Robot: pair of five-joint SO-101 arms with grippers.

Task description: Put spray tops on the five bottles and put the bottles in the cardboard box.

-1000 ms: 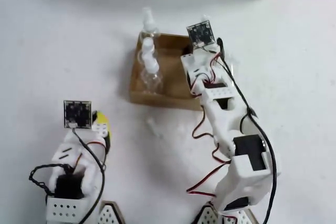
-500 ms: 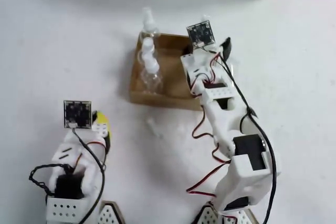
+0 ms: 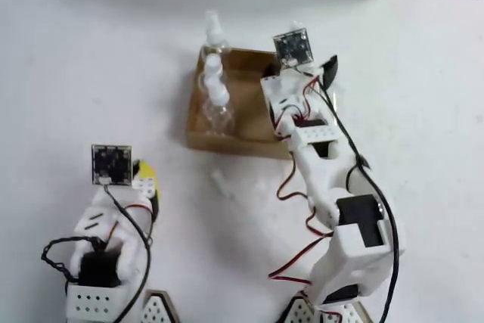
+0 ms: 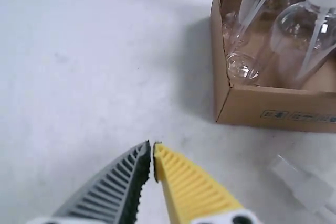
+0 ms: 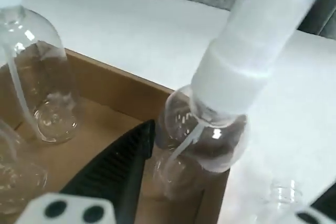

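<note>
The cardboard box [image 3: 249,135] sits mid-table, with three capped clear bottles [image 3: 217,100] lined along its left side. My right gripper [image 3: 310,62] hangs over the box's far right corner. In the right wrist view it [image 5: 239,161] is open around a fourth bottle [image 5: 202,153] with a white spray top [image 5: 252,51]. That bottle stands in the box corner, the black finger [image 5: 118,169] close beside it and the other finger well off. My left gripper [image 4: 152,148] is shut and empty near the table's front left [image 3: 145,175].
A clear cap [image 4: 304,187] lies on the table just in front of the box [image 4: 273,111]. An uncapped bottle neck [image 5: 283,192] stands outside the box by its right wall. The table's left half is bare white surface.
The right gripper's black finger has swung outward to the right, opening the jaws around the capped bottle. The left arm has not moved.
</note>
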